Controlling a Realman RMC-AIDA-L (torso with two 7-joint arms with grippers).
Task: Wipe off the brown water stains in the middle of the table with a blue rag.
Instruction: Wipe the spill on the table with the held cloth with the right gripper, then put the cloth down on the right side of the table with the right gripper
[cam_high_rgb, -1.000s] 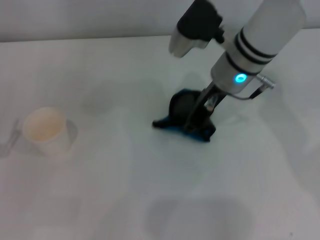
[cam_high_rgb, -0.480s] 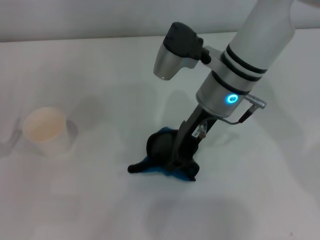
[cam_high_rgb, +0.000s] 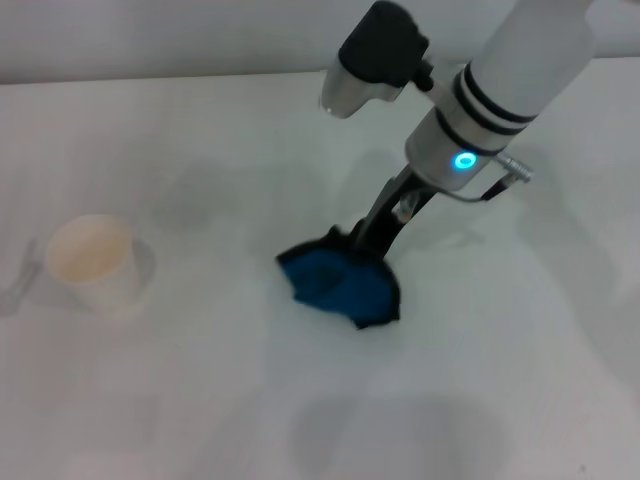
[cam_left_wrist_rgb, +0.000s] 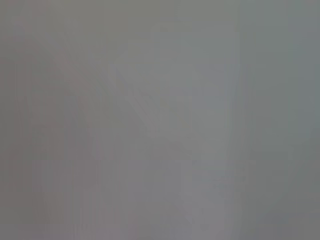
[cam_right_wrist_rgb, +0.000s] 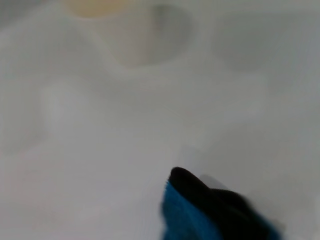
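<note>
The blue rag (cam_high_rgb: 340, 286) lies spread on the white table (cam_high_rgb: 200, 410) near the middle, its blue face up and its dark edging around it. My right gripper (cam_high_rgb: 368, 240) comes down from the upper right and is shut on the rag's far edge, pressing it to the tabletop. In the right wrist view a corner of the blue rag (cam_right_wrist_rgb: 210, 215) shows against the table (cam_right_wrist_rgb: 100, 150). The brown water stains are out of view or hidden. The left gripper shows in no view.
A cream paper cup (cam_high_rgb: 92, 262) stands upright at the left of the table, well apart from the rag; the cup (cam_right_wrist_rgb: 125, 30) also appears in the right wrist view. The left wrist view is a plain grey field.
The right arm swept the rag toward the table's near side and to the left, then drew back. The rag, bunched and dark before, now lies flatter with its blue face showing.
</note>
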